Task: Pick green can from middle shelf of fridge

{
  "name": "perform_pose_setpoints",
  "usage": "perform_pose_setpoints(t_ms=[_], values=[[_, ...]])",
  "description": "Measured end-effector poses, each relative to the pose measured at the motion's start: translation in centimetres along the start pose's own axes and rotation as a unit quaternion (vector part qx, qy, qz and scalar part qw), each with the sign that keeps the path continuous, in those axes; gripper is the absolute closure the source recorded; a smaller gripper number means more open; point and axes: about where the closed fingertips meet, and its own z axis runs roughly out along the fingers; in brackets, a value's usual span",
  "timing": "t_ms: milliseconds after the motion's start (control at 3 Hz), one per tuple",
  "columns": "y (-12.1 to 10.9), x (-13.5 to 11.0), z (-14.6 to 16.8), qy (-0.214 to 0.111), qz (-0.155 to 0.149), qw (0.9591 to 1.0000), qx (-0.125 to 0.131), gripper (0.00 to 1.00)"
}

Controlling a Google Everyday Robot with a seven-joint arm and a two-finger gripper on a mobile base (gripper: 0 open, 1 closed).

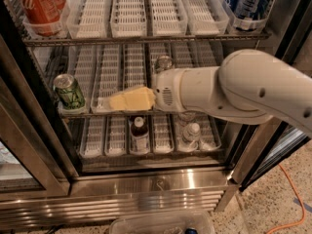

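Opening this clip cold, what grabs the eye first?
The bulky white arm reaching in from the right, its yellowish gripper at the front of the middle shelf. Left of it and apart from it, the green can stands upright at the shelf's left end; red cola cans brighten the top-left corner.

One green can [69,91], two red cans [39,6], one brown bottle [139,131], one hand [115,102] at the green can's three o'clock.

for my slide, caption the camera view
Claw inside the fridge at the middle shelf, beside the green can, not touching it
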Motion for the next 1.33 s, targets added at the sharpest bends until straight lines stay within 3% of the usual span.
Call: perform_pose_setpoints(t_ms=[667,1000,1333], values=[[1.4,-2.0,5.6,-0.069,-0.006,0.9976,-0.008,0.0],[1.6,-2.4,6.8,-0.083,-0.006,0.9965,-0.01,0.0],[2.0,-1.8,7.9,-0.093,-0.03,0.9952,-0.003,0.0]])
